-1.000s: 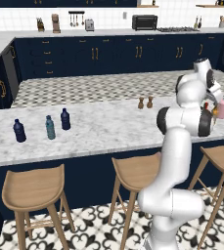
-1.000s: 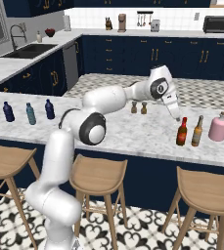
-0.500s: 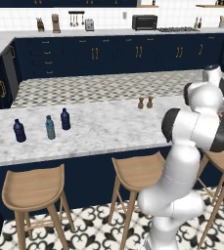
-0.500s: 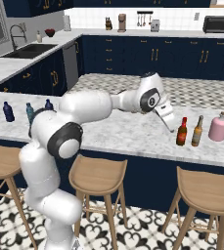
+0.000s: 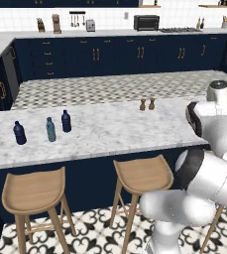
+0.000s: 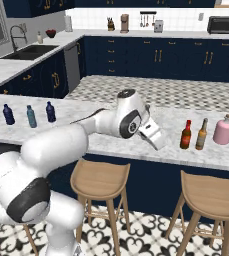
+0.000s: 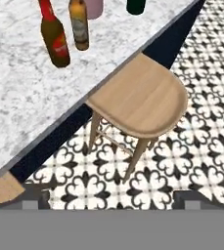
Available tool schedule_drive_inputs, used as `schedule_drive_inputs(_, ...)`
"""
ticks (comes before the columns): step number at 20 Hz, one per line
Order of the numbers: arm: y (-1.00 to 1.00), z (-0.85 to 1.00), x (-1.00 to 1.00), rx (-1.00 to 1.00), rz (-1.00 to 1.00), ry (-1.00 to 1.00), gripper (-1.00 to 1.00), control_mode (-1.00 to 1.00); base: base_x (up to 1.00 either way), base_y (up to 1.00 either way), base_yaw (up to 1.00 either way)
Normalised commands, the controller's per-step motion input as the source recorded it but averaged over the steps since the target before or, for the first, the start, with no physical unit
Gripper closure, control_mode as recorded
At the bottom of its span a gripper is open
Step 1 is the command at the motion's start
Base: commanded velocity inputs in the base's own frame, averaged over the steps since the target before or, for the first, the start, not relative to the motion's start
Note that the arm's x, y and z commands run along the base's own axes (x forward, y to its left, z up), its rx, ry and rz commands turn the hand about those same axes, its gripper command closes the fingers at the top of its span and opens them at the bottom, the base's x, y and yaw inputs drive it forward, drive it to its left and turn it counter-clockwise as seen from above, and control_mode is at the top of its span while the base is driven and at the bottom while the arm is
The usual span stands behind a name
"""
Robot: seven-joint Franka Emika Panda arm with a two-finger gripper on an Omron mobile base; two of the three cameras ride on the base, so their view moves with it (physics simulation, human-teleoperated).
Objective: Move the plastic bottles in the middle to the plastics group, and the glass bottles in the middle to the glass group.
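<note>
Counting bottles along the marble counter (image 6: 111, 145): on the left stand three small ones in a loose row, two dark navy bottles (image 6: 8, 114) at the ends and the pale teal bottle (image 6: 31, 116) between them, each upright and apart from its neighbours. Over on the right I count four more, the red-capped dark brown bottle (image 6: 186, 135), the amber bottle (image 6: 202, 134) just beside it, the squat pink bottle (image 6: 223, 130), and a dark green one furthest right, all upright; what any bottle holds I cannot tell. Two tiny brown shakers (image 5: 147, 104) sit together at the far edge of the counter. My gripper (image 6: 156, 138) hangs over the near edge, just left of the brown bottle, jaws spread wide with nothing between them. Looking down my hand, the brown and amber bottles lie at the top, and one wooden stool (image 7: 140, 105) sits below the counter edge on patterned tile. Along the near side, three stools.
</note>
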Motion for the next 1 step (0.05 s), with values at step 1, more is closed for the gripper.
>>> schedule_drive_inputs(1, 0.74, 0.0, -0.65, 0.0, 0.38, 0.0, -1.0, -1.0, 0.0, 0.0, 0.0)
